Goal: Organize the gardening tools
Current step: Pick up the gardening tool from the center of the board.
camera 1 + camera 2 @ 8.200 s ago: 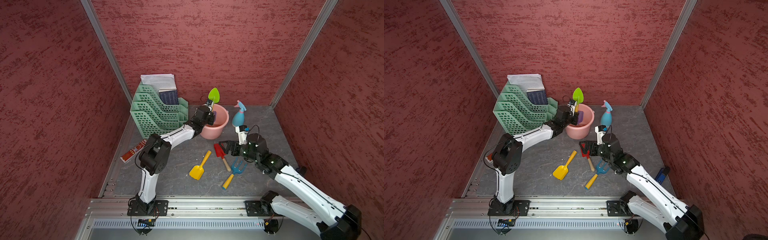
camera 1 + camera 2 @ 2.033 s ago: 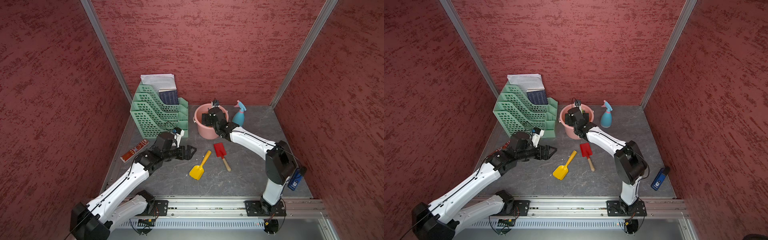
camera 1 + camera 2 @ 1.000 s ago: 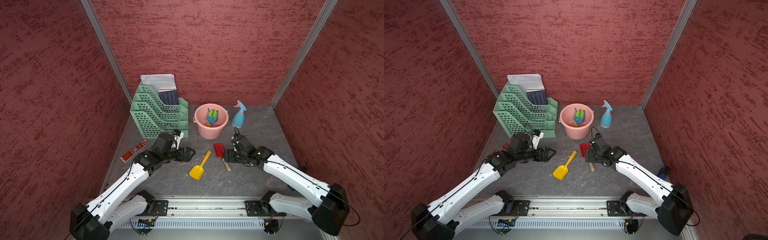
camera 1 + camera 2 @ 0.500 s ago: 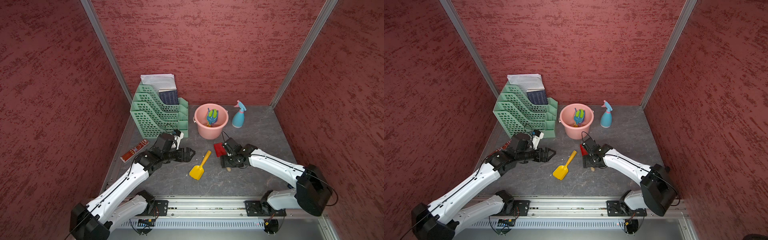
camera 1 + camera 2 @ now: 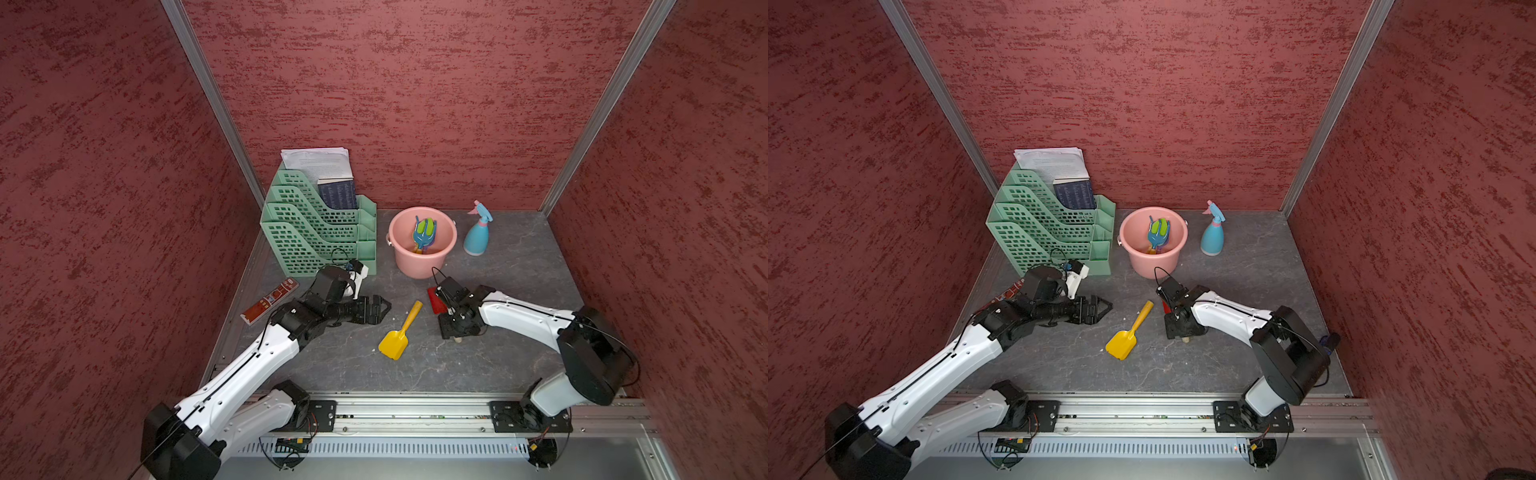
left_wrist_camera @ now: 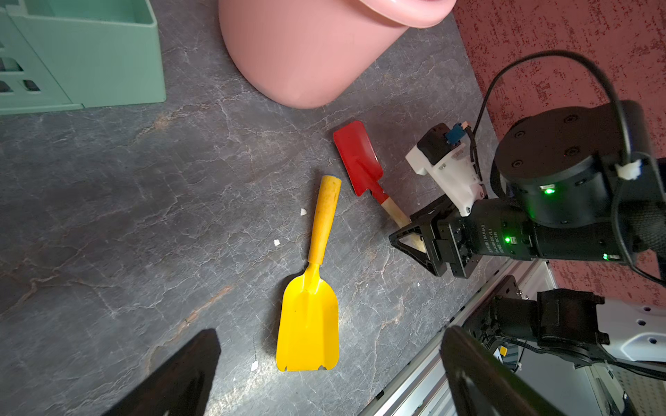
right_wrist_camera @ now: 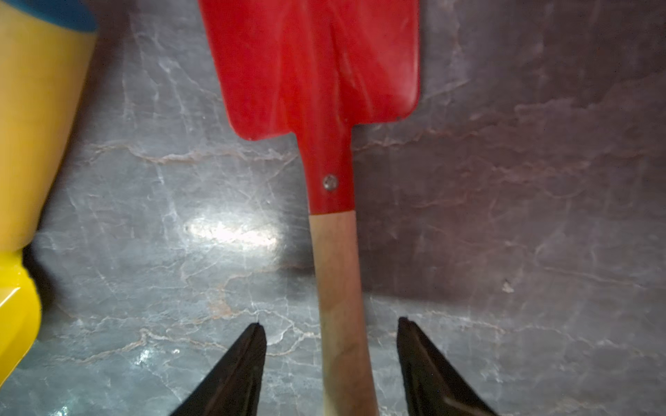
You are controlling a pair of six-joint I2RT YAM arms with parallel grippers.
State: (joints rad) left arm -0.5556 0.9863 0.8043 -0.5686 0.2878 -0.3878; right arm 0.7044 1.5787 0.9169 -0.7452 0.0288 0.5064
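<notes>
Red spade [image 7: 310,65] handle within right pincer [image 7: 331,321]

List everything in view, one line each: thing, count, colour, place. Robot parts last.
table: one, grey marbled, under everything
bucket: one, pink, back of table
file rack: one, green, beside bucket, back corner
papers: one stack, white, in rack
book: one, dark, in rack
blue fork: one, blue, in bucket
green trowel: one, green, in bucket
spray bottle: one, light blue, upright beside bucket
red spade: one, red with wooden handle, flat before bucket
yellow scoop: one, yellow, flat beside spade
flat packet: one, red, table edge near rack
left gripper: one, black, open, aimed at scoop
right gripper: one, black, open, jaws astride spade's handle
</notes>
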